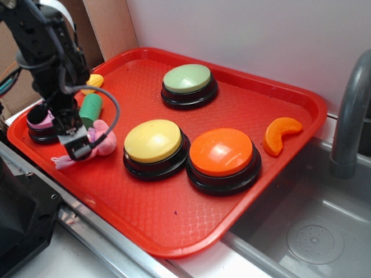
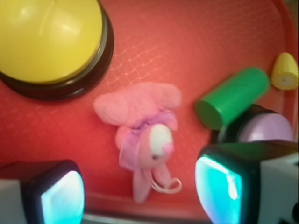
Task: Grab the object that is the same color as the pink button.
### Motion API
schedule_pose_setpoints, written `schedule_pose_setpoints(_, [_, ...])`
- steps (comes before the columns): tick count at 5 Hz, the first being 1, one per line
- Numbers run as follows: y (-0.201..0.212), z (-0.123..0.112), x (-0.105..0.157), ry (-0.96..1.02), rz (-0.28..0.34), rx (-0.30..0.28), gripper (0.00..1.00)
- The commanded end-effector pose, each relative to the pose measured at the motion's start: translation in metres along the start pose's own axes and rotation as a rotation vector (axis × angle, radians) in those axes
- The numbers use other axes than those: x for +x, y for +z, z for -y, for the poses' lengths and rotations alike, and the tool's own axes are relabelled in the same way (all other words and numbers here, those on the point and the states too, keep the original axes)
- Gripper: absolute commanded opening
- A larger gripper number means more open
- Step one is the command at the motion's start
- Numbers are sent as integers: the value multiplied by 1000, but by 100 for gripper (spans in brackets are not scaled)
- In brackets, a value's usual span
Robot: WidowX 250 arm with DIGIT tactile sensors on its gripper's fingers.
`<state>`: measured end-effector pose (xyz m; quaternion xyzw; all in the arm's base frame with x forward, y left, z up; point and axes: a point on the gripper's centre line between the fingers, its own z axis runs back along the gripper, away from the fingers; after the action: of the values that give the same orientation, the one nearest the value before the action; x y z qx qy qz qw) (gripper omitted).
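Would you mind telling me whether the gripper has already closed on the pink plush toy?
No, in the wrist view the gripper stands open, its fingers apart on either side of the pink plush toy lying on the red tray.

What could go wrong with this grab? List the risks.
1. The gripper is open above the pink plush toy, but the toy's body lies mostly ahead of the fingertips; closing here may catch only its thin ears, and it could slip out.
2. The green cylinder and the pink button sit close to one finger; coming down could knock them.
3. The toy lies near the tray's rim; a push might move it against the edge.
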<state>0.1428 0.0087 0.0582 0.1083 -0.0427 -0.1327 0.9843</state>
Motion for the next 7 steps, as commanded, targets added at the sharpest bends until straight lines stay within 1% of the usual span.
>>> schedule_pose_setpoints(1, [-36, -10, 7, -27, 23, -30, 100])
schedule_pose_setpoints(2, [-45, -9, 7, -8, 20, -39, 100])
schedule_pose_setpoints(3, [-40, -8, 6, -11, 20, -38, 0])
schedule_pose_setpoints(4, [-36, -9, 4, 19, 16, -52, 0])
schedule_pose_setpoints(5, [-16, -15, 3, 129, -16, -74, 0])
schedule_pose_setpoints(6, [17, -24, 7, 295, -29, -125, 0])
schedule_pose_setpoints(7, [54, -37, 26, 390, -57, -135, 0])
